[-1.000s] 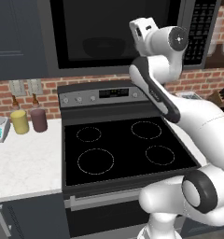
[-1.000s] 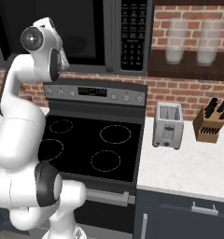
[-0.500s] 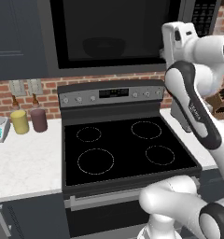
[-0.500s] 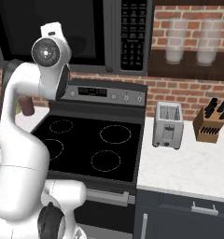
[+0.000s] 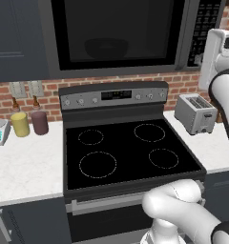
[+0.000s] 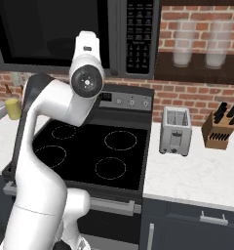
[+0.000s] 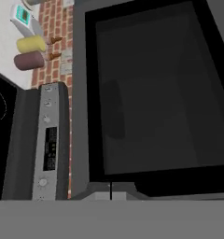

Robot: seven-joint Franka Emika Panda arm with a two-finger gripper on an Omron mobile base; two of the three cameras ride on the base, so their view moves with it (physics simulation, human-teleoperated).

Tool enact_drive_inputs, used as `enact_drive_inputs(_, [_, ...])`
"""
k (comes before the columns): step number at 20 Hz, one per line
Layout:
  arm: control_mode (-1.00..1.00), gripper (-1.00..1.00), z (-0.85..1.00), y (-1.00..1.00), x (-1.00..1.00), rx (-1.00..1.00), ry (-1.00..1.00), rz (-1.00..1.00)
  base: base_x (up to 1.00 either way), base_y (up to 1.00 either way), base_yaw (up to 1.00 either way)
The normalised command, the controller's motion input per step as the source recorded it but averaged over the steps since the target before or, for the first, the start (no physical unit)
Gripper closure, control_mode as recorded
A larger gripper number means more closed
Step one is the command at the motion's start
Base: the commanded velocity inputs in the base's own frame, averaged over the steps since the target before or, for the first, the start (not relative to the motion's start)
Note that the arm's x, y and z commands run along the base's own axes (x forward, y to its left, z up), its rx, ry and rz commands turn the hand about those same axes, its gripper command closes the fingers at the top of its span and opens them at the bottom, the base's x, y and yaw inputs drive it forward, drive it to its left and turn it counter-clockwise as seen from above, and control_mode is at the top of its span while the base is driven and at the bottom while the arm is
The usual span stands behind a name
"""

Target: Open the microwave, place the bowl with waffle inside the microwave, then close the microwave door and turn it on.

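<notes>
Left base view: the arm's hand (image 5: 216,52) is raised at the microwave's (image 5: 121,35) button column; the closed door (image 5: 116,33) lies to its left, with the bowl (image 5: 106,47) dim behind the glass.

Right base view: the hand (image 6: 87,53) faces the door (image 6: 50,34).

Hand view: the door glass (image 7: 156,98) is straight ahead. The pincer is pressed together, empty.

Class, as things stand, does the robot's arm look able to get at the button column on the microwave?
Probably yes. The hand is raised beside the microwave, level with its button column, the door is closed, and nothing stands between them.
</notes>
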Motion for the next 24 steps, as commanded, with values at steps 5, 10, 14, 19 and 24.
enact_drive_inputs(5, [-1.00, 1.00, -0.03, -0.57, 0.00, 0.17, 0.00, 0.00, 0.00, 0.00, 0.00])
enact_drive_inputs(10, [-1.00, 1.00, -0.23, -0.16, 0.01, 0.02, 0.00, 0.00, 0.00, 0.00, 0.00])
enact_drive_inputs(14, [-1.00, 1.00, -0.25, 0.00, 0.16, 0.00, 0.00, 0.02, 0.00, 0.00, 0.00])
enact_drive_inputs(19, [-1.00, 1.00, -0.13, -0.08, 0.29, 0.00, 0.00, 0.01, 0.00, 0.00, 0.00])
enact_drive_inputs(24, [-1.00, 1.00, -0.04, -0.19, 0.32, 0.00, 0.00, 0.00, 0.00, 0.00, 0.00])
